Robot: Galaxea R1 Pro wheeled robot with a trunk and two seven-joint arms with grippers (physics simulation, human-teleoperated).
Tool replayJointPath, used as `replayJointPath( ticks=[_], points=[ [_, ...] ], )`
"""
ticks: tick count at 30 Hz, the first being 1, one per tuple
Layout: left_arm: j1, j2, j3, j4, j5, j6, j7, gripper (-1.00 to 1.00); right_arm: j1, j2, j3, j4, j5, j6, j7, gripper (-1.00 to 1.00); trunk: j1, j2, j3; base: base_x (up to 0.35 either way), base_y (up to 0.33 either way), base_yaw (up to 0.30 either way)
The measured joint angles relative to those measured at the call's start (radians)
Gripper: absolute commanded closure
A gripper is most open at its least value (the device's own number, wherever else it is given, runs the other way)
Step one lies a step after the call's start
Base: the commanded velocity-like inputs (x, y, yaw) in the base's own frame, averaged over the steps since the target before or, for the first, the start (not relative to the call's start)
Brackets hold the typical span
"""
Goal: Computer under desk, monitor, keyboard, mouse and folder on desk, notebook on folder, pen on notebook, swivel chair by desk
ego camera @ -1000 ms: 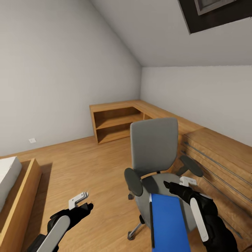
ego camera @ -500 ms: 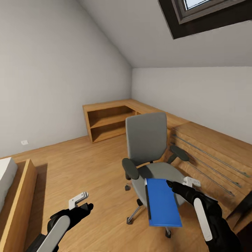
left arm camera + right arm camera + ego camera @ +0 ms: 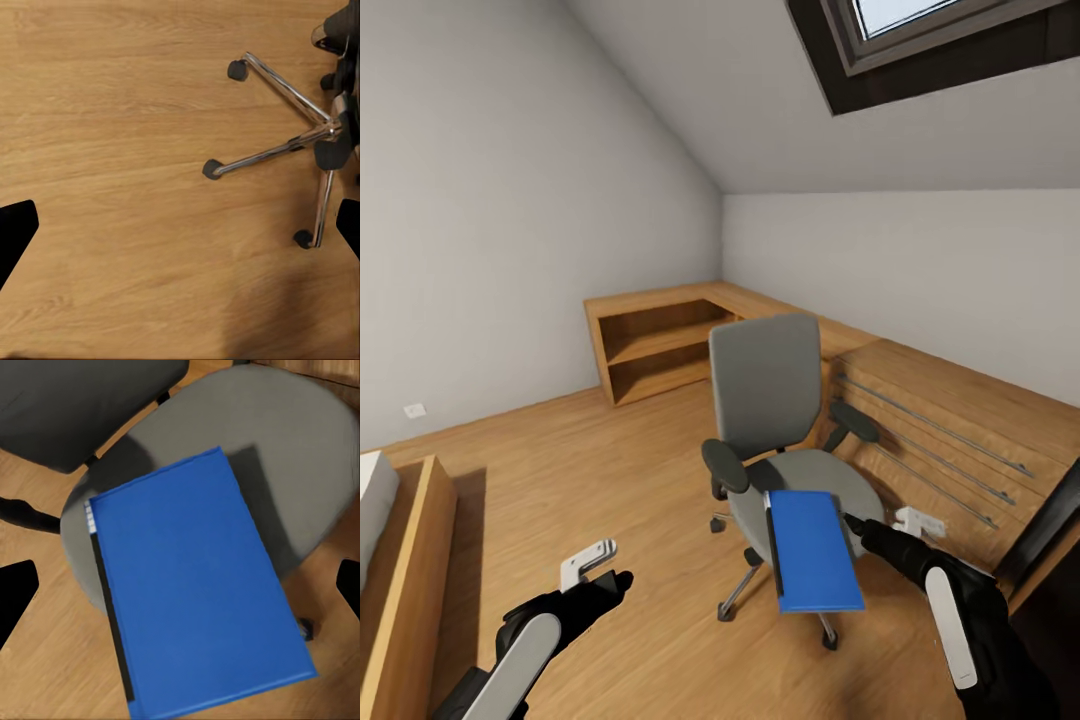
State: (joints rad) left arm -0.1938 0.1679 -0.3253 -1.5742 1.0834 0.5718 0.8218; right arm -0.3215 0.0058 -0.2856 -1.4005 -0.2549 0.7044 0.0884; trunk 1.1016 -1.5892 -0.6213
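Note:
The grey swivel chair (image 3: 768,385) stands mid-floor with its back toward the corner shelf unit. A blue folder (image 3: 812,548) with a black spine lies across the seat and overhangs its front edge; it also shows in the right wrist view (image 3: 191,592). My right gripper (image 3: 857,524) is open, its tip at the folder's right edge, fingers spread wide above the folder (image 3: 180,585). My left gripper (image 3: 622,580) is open and low over the floor, left of the chair's chrome base (image 3: 300,142).
A light-wood chest with long bar handles (image 3: 950,430) runs along the right wall, and an open wooden shelf unit (image 3: 660,345) fills the far corner. A wood-framed bed (image 3: 405,560) is at left. A black edge (image 3: 1050,525) shows at far right.
The whole head view has shifted: the chair and folder look smaller and farther, and more skylight shows. My right arm has shifted only slightly right; the left gripper holds its pose.

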Motion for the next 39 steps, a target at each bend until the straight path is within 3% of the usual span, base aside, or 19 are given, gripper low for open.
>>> replayJointPath(
  ticks=[8, 13, 14, 22, 23, 25, 30, 39],
  points=[
    [0.000, -0.001, -0.006, -0.013, 0.000, -0.001, 0.001, -1.00, 0.000, -0.013, -0.088, 0.051, -0.106, 0.033, 0.015, -1.00, 0.031, -0.056, -0.025, -0.001, 0.000, 0.000],
    [0.000, -0.001, -0.032, -0.027, -0.001, -0.003, 0.002, -1.00, -0.002, -0.059, -0.149, 0.139, -0.224, 0.071, 0.017, -1.00, 0.050, -0.091, -0.041, 0.000, 0.000, 0.000],
    [0.000, 0.000, -0.043, -0.031, -0.001, -0.004, 0.003, -1.00, -0.002, -0.078, -0.160, 0.171, -0.272, 0.077, 0.017, -1.00, 0.054, -0.098, -0.044, 0.000, 0.000, 0.000],
    [0.000, 0.000, -0.074, -0.038, -0.001, -0.005, 0.005, -1.00, -0.004, -0.165, -0.178, 0.304, -0.496, 0.085, 0.018, -1.00, 0.084, -0.154, -0.069, 0.000, 0.000, 0.000],
    [0.000, 0.000, -0.083, -0.039, -0.001, -0.005, 0.005, -1.00, -0.004, -0.184, -0.178, 0.331, -0.544, 0.085, 0.018, -1.00, 0.088, -0.161, -0.072, 0.000, 0.000, 0.000],
    [0.000, 0.001, -0.095, -0.040, -0.001, -0.005, 0.005, -1.00, -0.005, -0.200, -0.179, 0.353, -0.586, 0.086, 0.018, -1.00, 0.096, -0.175, -0.078, 0.000, 0.000, 0.000],
    [0.000, 0.001, -0.130, -0.041, -0.002, -0.006, 0.004, -1.00, -0.006, -0.222, -0.179, 0.381, -0.643, 0.086, 0.018, -1.00, 0.115, -0.210, -0.094, 0.000, 0.000, 0.000],
    [0.000, 0.002, -0.159, -0.041, -0.002, -0.006, 0.001, -1.00, -0.006, -0.233, -0.179, 0.392, -0.672, 0.087, 0.026, -1.00, 0.150, -0.273, -0.122, 0.000, 0.000, 0.000]
  ],
)
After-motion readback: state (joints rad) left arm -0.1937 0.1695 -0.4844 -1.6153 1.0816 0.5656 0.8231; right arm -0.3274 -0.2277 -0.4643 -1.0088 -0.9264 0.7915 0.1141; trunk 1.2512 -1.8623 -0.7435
